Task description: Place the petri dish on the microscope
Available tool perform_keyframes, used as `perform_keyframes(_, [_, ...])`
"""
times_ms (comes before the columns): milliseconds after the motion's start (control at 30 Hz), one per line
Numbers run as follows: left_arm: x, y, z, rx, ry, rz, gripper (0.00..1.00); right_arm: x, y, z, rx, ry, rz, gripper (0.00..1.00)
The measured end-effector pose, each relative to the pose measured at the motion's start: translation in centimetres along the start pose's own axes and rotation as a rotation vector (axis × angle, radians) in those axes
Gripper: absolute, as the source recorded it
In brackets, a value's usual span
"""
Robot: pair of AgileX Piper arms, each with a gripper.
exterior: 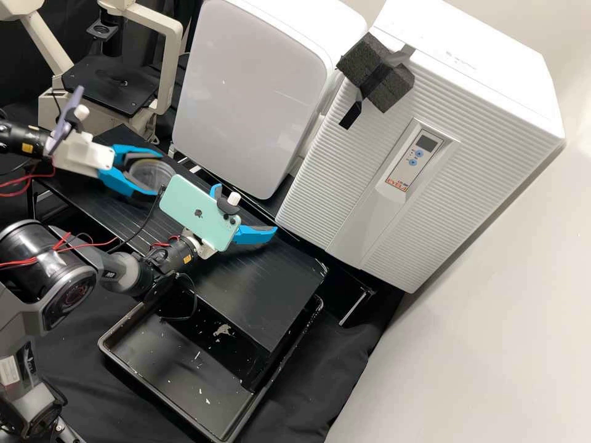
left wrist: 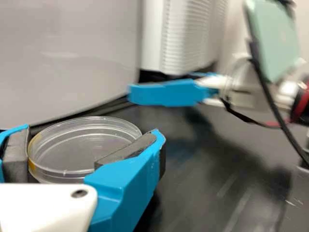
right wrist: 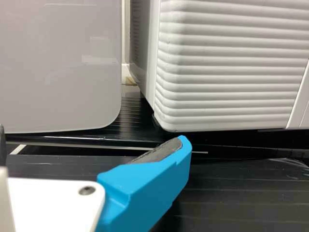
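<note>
Looking from nearest you outward, you have the black tray (exterior: 178, 375), then your right gripper (exterior: 246, 209) over the dark board (exterior: 271, 295), jaws wide with nothing between them. Past it, your left gripper (exterior: 158, 175) holds the clear petri dish (exterior: 151, 175) above the board, jaws drawn in on opposite sides of its wall. Expect the dish to be light, thin and rather stiff, slick against the grey pads and apt to crack or spring out if you squeeze harder. That side-wall hold, close to level, is the right one; you want its base free to land flat. Farther off, the microscope stage (exterior: 92, 86) is where it must go, and the dish is well apart from it.

You can't make out the underside of the dish, whether a lid is on, or what the yellowish patch at its edge is. The mint phone (exterior: 197, 209) covers part of your right gripper, and the high view cuts off the microscope's top.
</note>
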Motion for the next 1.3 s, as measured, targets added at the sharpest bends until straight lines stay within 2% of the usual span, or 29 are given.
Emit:
perform_keyframes(267, [-4.5,2.6,-2.9,0.001,0.085,0.144,0.0,0.0,0.0,0.0,0.0,0.0,0.0,1.0])
perform_keyframes(333, [-5.1,2.9,-4.0,0.0,0.12,0.163,0.0,0.0,0.0,0.0,0.0,0.0,0.0,1.0])
perform_keyframes(533, [-6.5,2.4,-7.9,-0.055,0.257,0.175,0.0,0.0,0.0,0.0,0.0,0.0,0.0,1.0])
perform_keyframes(667, [-7.1,2.0,-10.6,-0.088,0.356,0.166,0.0,0.0,0.0,0.0,0.0,0.0,0.0,1.0])
perform_keyframes(1000, [-8.4,3.2,-15.9,-0.106,0.515,0.208,0.0,0.0,0.0,0.0,0.0,0.0,0.0,1.0])
perform_keyframes(1300, [-7.7,3.5,-18.0,-0.098,0.543,0.224,0.0,0.0,0.0,0.0,0.0,0.0,0.0,1.0])
